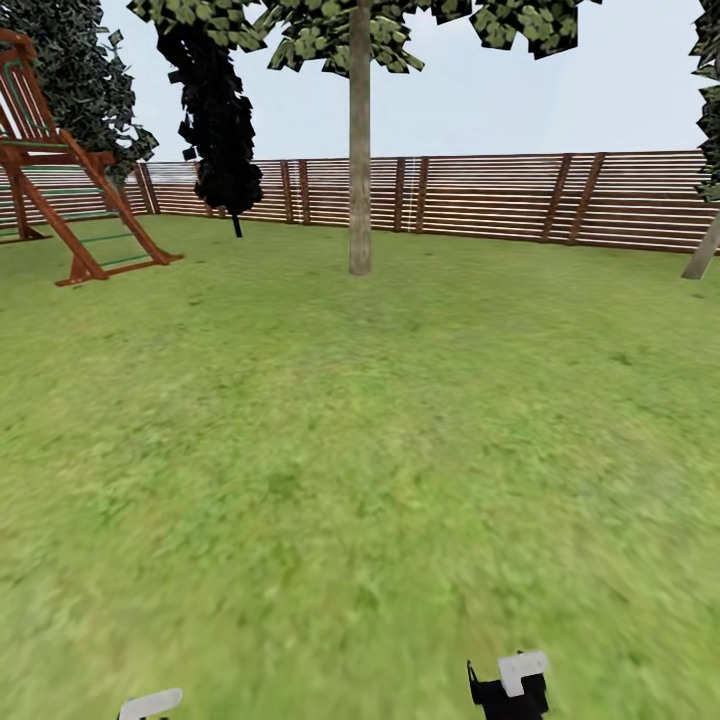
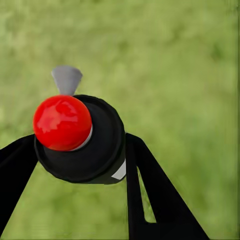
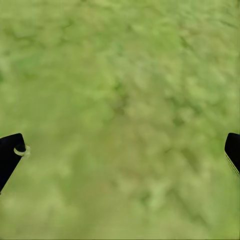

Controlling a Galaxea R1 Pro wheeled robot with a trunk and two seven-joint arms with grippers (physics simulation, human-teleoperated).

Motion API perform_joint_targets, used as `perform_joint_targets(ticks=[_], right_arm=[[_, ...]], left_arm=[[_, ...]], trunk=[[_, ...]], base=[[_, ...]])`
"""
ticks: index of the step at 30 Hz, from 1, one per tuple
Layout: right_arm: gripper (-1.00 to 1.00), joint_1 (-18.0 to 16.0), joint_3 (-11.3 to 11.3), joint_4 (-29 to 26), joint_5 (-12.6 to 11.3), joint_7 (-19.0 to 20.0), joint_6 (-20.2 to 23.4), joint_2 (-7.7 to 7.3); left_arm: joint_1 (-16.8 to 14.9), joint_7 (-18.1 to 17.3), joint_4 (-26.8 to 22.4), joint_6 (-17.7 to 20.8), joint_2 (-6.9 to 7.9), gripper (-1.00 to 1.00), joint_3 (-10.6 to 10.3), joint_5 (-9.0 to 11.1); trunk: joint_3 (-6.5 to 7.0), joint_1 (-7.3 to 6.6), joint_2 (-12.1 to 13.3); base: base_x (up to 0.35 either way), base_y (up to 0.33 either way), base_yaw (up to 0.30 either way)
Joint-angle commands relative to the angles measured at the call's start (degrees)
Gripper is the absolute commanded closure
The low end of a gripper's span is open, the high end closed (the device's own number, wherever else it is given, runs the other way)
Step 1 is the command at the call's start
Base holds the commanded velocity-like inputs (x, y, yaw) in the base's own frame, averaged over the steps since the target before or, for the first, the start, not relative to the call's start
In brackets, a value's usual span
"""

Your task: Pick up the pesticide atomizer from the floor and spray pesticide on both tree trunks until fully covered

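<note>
- Our left gripper (image 2: 80, 150) is clamped on the pesticide atomizer (image 2: 82, 140): black fingers (image 2: 150, 195) hug both sides of its black body, red round cap (image 2: 62, 122) facing the wrist camera, grey nozzle (image 2: 66, 79) poking out past it.
- Right gripper (image 3: 120, 150) is spread wide with nothing in it, just blurry lawn (image 3: 120, 100) between the two tips.
- Well ahead of both grippers stands one tree (image 1: 360, 30), its bare tree trunk (image 1: 360, 170) rising from the grass.
- Off toward the right, another leaning trunk (image 1: 703, 250) is probably the second tree, but it's cut off at the edge.
- Slat fence (image 1: 500, 195) behind, red playset (image 1: 70, 200) and dark conifer (image 1: 220, 120) on the left side.
</note>
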Motion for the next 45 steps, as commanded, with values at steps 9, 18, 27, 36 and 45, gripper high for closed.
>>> perform_joint_targets(ticks=[9, 18, 27, 36, 45], right_arm=[[-1.0, 0.0, 0.0, 0.0, 0.0, 0.09, -0.03, -0.09], [-1.0, 0.0, 0.0, 0.0, 0.02, 0.09, -0.03, -0.15], [-1.0, 0.0, 0.0, 0.0, 0.06, 0.09, -0.03, -0.18], [-1.0, 0.0, 0.0, 0.0, 0.04, 0.09, -0.03, -0.18], [-1.0, 0.0, -0.03, 0.0, 0.0, 0.09, -0.03, -0.18]], left_arm=[[-0.01, 0.0, -0.01, -0.06, 0.0, 1.0, -0.01, 0.0], [0.02, 0.0, -0.01, -0.07, 0.0, 1.0, -0.01, 0.0], [0.07, 0.0, -0.01, -0.06, 0.0, 1.0, -0.01, 0.0], [0.06, 0.0, -0.01, -0.07, 0.0, 1.0, -0.01, -0.06], [0.07, 0.0, -0.01, -0.06, 0.0, 1.0, -0.01, -0.09]], trunk=[[0.0, 0.0, 0.0], [0.0, 0.0, 0.0], [0.0, 0.0, 0.0], [0.0, 0.0, 0.0], [0.0, 0.0, 0.0]], base=[[0.34, 0.0, 0.0], [0.34, 0.0, 0.0], [0.34, 0.0, 0.0], [0.34, 0.0, 0.0], [0.34, 0.0, 0.0]])
